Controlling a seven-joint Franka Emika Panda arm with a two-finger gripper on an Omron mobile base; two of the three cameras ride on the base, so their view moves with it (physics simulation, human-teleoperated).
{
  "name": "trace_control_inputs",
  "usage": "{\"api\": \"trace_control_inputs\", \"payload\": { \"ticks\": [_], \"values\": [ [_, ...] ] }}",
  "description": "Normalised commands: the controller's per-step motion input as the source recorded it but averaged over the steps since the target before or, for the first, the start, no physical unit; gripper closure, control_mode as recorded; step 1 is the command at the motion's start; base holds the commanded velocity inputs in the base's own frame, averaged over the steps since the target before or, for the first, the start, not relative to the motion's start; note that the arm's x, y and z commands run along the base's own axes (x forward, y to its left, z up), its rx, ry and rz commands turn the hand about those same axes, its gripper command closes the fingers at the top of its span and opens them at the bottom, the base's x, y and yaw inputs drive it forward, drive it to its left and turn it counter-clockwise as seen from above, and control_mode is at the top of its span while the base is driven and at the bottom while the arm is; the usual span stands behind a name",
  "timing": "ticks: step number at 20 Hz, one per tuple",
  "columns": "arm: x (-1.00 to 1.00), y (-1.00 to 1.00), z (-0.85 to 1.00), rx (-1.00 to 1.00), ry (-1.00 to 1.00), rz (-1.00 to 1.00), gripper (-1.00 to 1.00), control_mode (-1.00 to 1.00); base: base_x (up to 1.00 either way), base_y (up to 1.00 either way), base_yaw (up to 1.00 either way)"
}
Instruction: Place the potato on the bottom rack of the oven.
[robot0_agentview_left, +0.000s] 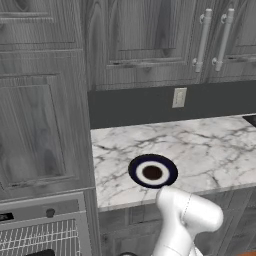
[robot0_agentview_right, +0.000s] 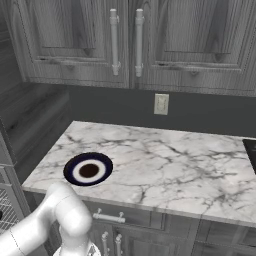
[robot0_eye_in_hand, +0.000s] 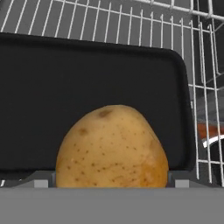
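Note:
The potato (robot0_eye_in_hand: 112, 146), golden-brown with dark speckles, sits close in the hand view between my fingertips (robot0_eye_in_hand: 42, 180). My gripper (robot0_eye_in_hand: 112, 182) is shut on it. Right behind the potato lies a black baking tray (robot0_eye_in_hand: 87, 83) resting on a pale wire rack (robot0_eye_in_hand: 131, 26) of the oven. In the left base view the oven (robot0_agentview_left: 40, 212) shows at the lower left with its light grey control strip, small dark knob (robot0_agentview_left: 50, 212) and wire rack (robot0_agentview_left: 40, 240). My arm (robot0_agentview_left: 187, 217) bends down below the counter edge.
A dark-blue-rimmed white plate (robot0_agentview_left: 165, 162) with a dark brown centre sits on the marble counter (robot0_agentview_left: 200, 145), also visible as the plate (robot0_agentview_right: 75, 170) in the right base view. Grey wood-grain cabinets (robot0_agentview_left: 145, 35) hang above. A wall outlet (robot0_agentview_left: 179, 97) is on the dark backsplash.

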Motion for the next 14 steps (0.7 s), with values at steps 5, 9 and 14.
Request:
{"api": "trace_control_inputs", "payload": {
  "ticks": [5, 9, 14],
  "values": [
    [0.17, -0.13, -0.22, 0.00, 0.00, -0.07, 1.00, -1.00, 0.00, 0.00, 0.00],
    [0.42, -0.09, -0.42, -0.03, -0.02, -0.02, 1.00, -1.00, 0.00, 0.00, 0.00],
    [0.38, -0.04, -0.37, -0.04, -0.02, 0.00, 1.00, -1.00, 0.00, 0.00, 0.00]
  ]
}}
